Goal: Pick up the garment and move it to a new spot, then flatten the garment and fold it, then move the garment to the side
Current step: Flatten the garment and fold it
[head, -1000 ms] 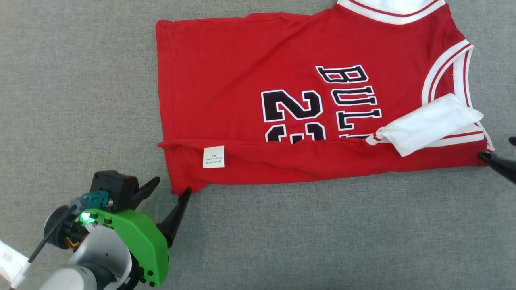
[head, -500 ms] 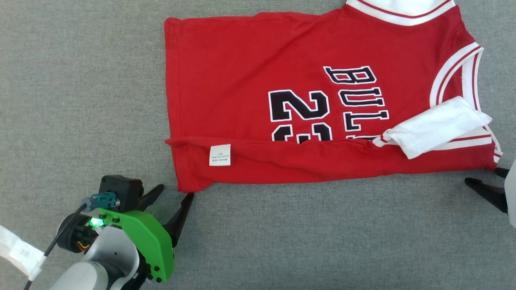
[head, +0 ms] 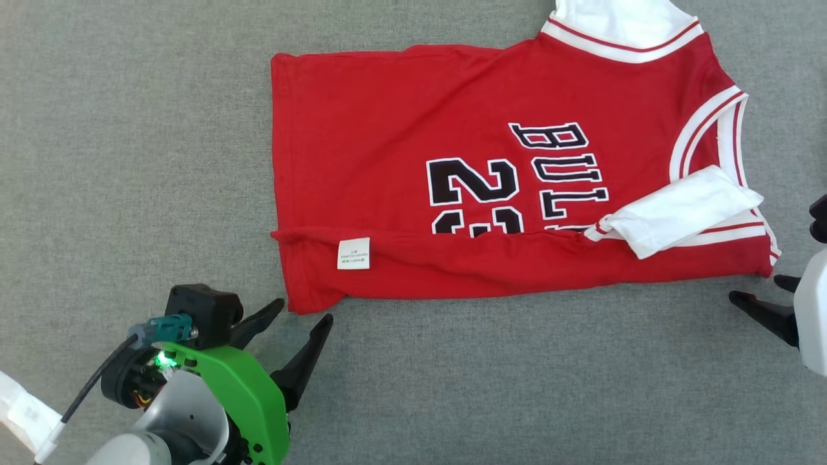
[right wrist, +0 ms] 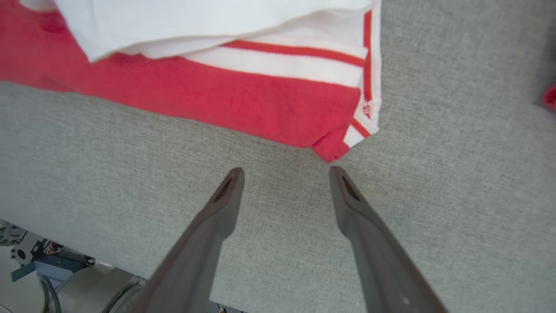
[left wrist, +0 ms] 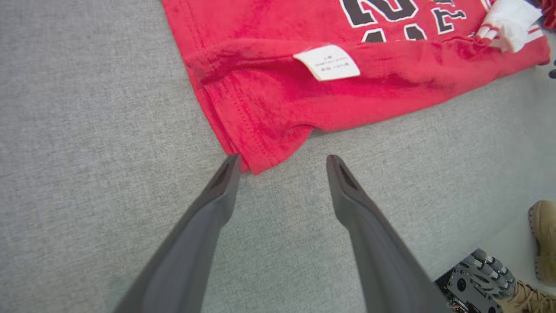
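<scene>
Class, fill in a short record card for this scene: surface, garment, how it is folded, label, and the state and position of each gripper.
surface: grey fabric
garment: red jersey, lying flat, printed side up
fold: near edge turned over, covering the lower part of the numbers
label: white tag on the folded strip
left gripper: open, at the hem corner, holding nothing
right gripper: open, just short of the shoulder corner, holding nothing

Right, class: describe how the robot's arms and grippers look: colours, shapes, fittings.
Left gripper: two long dark tapering fingers on a bright green bracket, a black box, a teal plug with a black cable, a glowing green light, pale grey forearm. Right gripper: the same dark fingers, white casing.
</scene>
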Controlling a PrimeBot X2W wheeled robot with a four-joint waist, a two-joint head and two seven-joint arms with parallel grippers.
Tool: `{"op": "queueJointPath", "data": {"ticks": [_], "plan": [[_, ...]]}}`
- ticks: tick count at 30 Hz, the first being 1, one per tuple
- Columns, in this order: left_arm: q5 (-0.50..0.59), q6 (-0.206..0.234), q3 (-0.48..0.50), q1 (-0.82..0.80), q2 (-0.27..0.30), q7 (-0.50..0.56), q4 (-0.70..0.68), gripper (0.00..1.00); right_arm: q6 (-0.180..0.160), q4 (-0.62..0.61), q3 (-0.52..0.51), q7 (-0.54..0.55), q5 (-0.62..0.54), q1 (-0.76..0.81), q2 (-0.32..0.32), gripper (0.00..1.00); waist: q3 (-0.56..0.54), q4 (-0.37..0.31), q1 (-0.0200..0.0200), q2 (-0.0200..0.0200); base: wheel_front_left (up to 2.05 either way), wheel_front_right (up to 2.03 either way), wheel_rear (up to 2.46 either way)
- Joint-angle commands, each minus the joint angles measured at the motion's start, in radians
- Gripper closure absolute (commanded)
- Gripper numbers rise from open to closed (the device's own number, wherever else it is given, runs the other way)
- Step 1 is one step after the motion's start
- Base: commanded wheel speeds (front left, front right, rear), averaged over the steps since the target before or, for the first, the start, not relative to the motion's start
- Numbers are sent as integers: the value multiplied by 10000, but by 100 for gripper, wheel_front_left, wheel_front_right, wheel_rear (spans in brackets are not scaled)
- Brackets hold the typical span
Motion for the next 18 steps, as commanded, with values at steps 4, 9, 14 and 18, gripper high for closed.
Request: {"op": "queueJointPath", "data": {"ticks": [4, 9, 14, 18], "plan": [[-90, 115, 105, -112, -21, 168, 19, 0, -1, -116, -54, 71, 63, 87, 156, 0, -47, 3, 0, 0, 0, 0, 0], [-180, 153, 123, -384, -188, 220, 580, 0, -1, -236, -26, 92, -6, -61, 300, 0, 268, -60, 0, 0, 0, 0, 0], [-296, 54, 125, -666, -397, 132, 1206, 0, -1, -182, 74, 18, -175, -213, 414, 0, 555, -85, 0, 0, 0, 0, 0], [-389, -89, 80, -900, -639, 10, 1693, 76, -1, 62, 113, -61, -298, -351, 462, 0, 654, -68, 0, 0, 0, 0, 0]]}}
